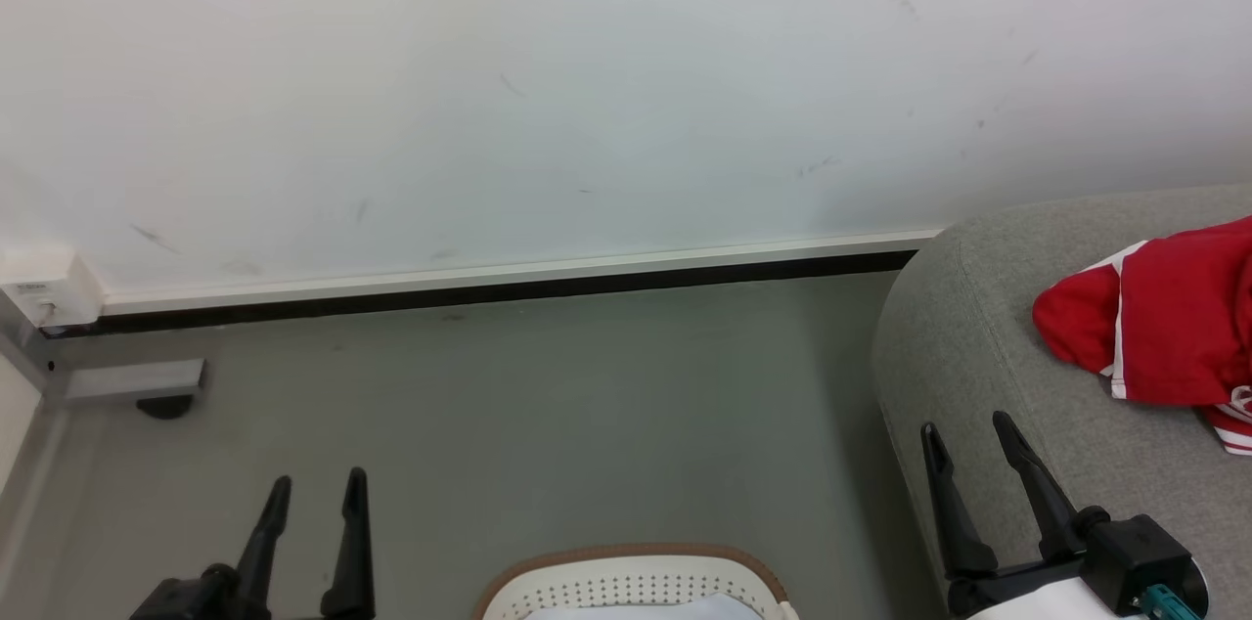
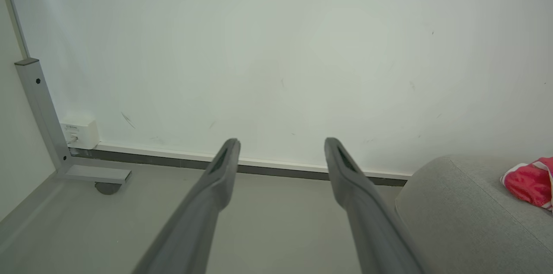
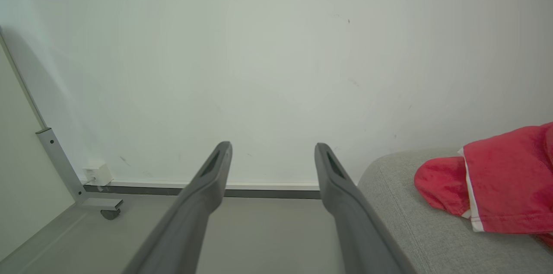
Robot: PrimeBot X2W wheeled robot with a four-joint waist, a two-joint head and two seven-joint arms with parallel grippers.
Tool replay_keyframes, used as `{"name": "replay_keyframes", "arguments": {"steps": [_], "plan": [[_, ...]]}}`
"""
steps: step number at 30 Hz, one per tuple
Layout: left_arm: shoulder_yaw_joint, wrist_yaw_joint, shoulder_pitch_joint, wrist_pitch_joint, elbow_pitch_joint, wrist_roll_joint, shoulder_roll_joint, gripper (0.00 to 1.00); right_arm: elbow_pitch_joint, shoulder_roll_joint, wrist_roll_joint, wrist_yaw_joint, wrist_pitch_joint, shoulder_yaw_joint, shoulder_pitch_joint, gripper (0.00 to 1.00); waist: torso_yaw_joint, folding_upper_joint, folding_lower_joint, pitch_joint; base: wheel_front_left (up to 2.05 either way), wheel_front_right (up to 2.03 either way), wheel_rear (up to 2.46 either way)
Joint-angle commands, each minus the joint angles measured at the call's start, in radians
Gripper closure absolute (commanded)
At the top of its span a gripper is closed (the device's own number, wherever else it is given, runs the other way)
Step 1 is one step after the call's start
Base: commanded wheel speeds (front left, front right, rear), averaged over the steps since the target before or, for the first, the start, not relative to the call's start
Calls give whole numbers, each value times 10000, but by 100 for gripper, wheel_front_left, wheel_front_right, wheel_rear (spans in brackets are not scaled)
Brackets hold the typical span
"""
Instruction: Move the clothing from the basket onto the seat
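Three camera feeds are coming in to me. The head view is showing the basket (image 1: 626, 556), its brown rim poking up at the bottom edge, left of the seat (image 1: 968, 346). The right wrist view is instead giving me a closer look at the clothing (image 1: 1164, 317), a red heap with white trim lying on top of the seat. The left pincer (image 1: 318, 481) is hovering over the floor (image 1: 587, 424) well left of the seat, pointing toward the wall (image 1: 587, 92), fingers spread and gripping nothing. The right pincer (image 1: 966, 426) is hovering just beside the seat's rounded left end, fingers likewise parted and empty. The clothing is lying beyond this pincer and to its right, apart from its fingertips.
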Motion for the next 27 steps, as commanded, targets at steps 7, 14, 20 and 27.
{"name": "replay_keyframes", "arguments": {"steps": [7,14,20,27], "plan": [[56,-125,-4,0,38,92,-58,100,-13,0,56,0,0,-6,5,100,-6,0,0,0,0,0,0],[225,-146,-170,374,357,-843,-95,100,6,-46,1061,-1,176,-85,145,100,26,0,0,0,0,0,0],[262,-171,-258,643,371,-1945,-111,100,57,-146,2237,-2,410,-204,72,100,62,0,0,0,0,0,0],[300,-125,-335,925,313,-3116,-129,100,79,-247,3488,-3,633,-309,15,100,104,0,0,1,0,0,0]]}}
